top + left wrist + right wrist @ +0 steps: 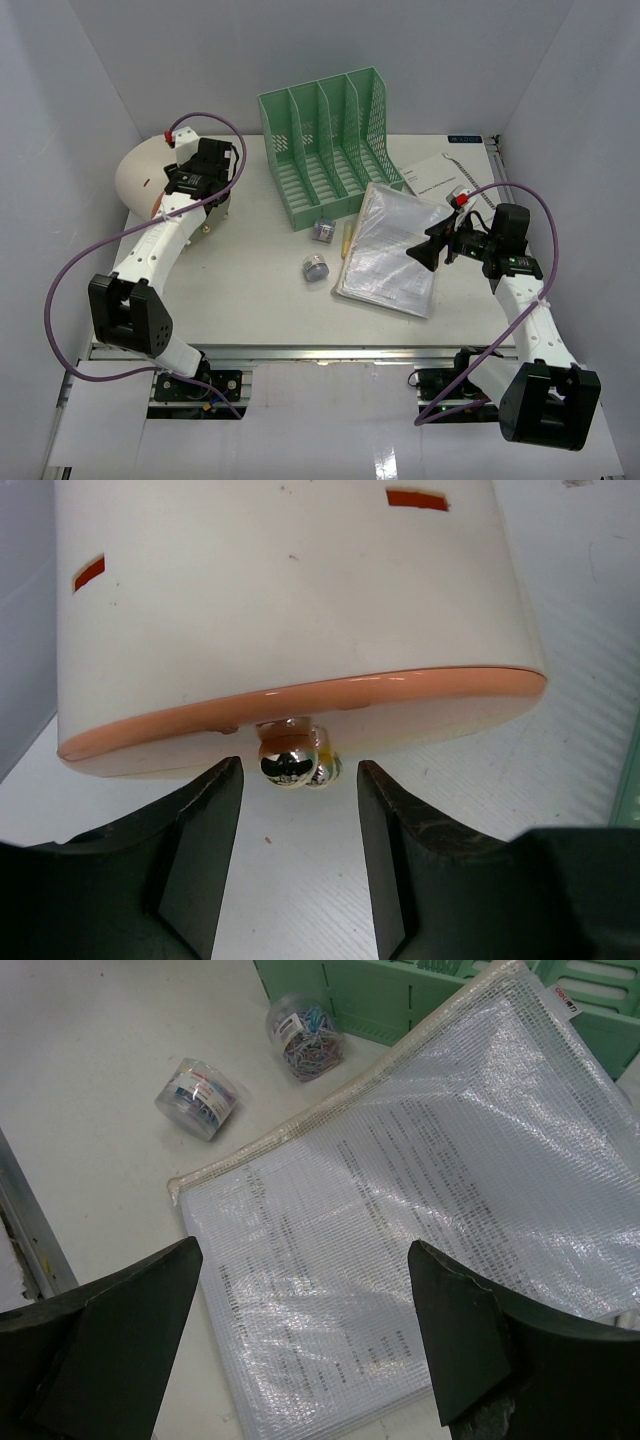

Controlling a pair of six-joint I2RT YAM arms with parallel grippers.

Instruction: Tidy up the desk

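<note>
On the white desk [250, 300], at its far left, lies a cream case [135, 175] with a peach rim. In the left wrist view its gold ball clasp [297, 765] sits right between the tips of my left gripper [300, 770]. The jaws are open, with a gap on each side of the clasp. My right gripper [420, 253] hovers open over a clear mesh zip pouch [392, 248] full of printed sheets. In the right wrist view the pouch [420, 1190] fills the space under the right gripper [305, 1250], which holds nothing.
A green mesh file rack [325, 145] stands at the back middle. Two small clear tubs of clips [322, 230] [316, 268] lie in front of it, left of the pouch. A printed sheet [440, 172] lies at the back right. White walls close in both sides.
</note>
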